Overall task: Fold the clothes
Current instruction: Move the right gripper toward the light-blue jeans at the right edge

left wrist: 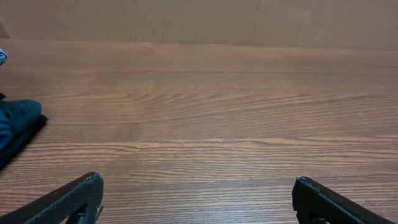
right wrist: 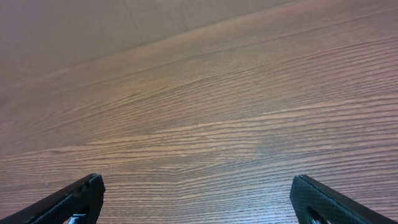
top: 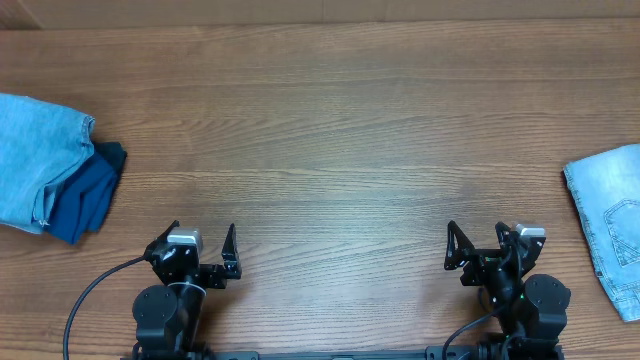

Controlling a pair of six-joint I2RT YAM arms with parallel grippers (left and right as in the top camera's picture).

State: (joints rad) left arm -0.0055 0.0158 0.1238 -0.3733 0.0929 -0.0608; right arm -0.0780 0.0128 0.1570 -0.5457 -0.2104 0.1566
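Pale-blue denim shorts (top: 608,225) lie at the brown wooden table's (top: 330,130) right edge. My left hand (top: 203,242) and right hand (top: 478,242) gape empty.

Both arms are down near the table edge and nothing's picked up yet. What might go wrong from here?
The denim shorts lie at the right edge of the table, partly out of the overhead view, so the right gripper may pinch only a corner and drag them off.
At the left edge, another light-blue denim piece rests against the navy garment; the left gripper might catch both.
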